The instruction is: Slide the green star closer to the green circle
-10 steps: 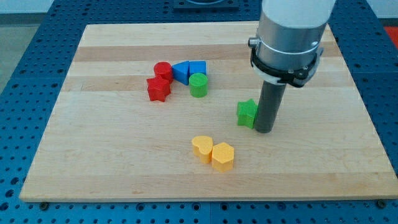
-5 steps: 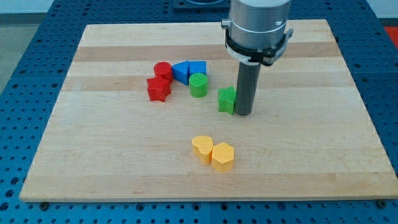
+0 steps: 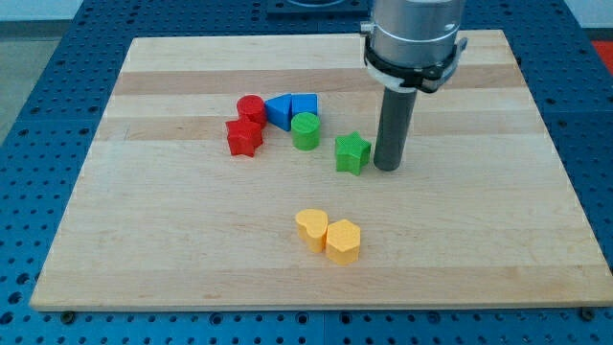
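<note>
Tip (image 3: 387, 168) just right of green star (image 3: 351, 152)

The arm (image 3: 415, 34) is cut off by the frame's top edge; the two blue blocks' (image 3: 290, 108) shapes are unclear.

- Green star (image 3: 352, 152) just left of my tip (image 3: 387, 169), on a dark rod.
- Green circle (image 3: 306, 130) further left.
- Two blue blocks (image 3: 291, 108), red cylinder (image 3: 251, 108), red star (image 3: 243, 138) beyond.
- Two yellow blocks (image 3: 329, 235) below-left.
- Pale striped wooden board (image 3: 479, 230), blue surround.
</note>
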`<action>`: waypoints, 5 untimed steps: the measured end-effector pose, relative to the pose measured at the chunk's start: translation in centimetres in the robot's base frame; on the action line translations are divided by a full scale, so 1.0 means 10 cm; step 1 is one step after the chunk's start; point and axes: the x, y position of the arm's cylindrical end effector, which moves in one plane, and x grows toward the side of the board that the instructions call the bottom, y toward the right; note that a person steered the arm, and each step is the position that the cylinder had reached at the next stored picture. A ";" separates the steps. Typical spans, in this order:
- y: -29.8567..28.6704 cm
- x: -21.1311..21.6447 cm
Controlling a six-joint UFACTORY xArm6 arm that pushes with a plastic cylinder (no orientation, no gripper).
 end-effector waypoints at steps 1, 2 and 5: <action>-0.01 -0.10; -0.07 -0.18; -0.31 -0.14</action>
